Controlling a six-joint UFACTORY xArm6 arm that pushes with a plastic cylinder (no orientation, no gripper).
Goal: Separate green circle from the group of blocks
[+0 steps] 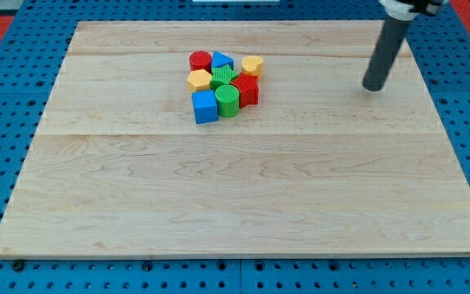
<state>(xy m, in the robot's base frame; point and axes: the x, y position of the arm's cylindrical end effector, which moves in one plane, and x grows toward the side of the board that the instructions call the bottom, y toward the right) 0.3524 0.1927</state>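
Green circle (228, 101) sits at the cluster's bottom edge, touching the blue cube (205, 107) and red block (246, 90); our tip (373, 86) stands well apart at the view's right, touching nothing; separation not begun; we carry no gripper.

Straight dark rod (386, 51), my tip (374, 86) rounded.

Green circle (228, 101): ridged-top cylinder, upright, at cluster's bottom edge, touching blue cube (205, 107).

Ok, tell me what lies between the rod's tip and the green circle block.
In the camera view, my tip is at the right of the green circle block; the red block and bare wood lie between.
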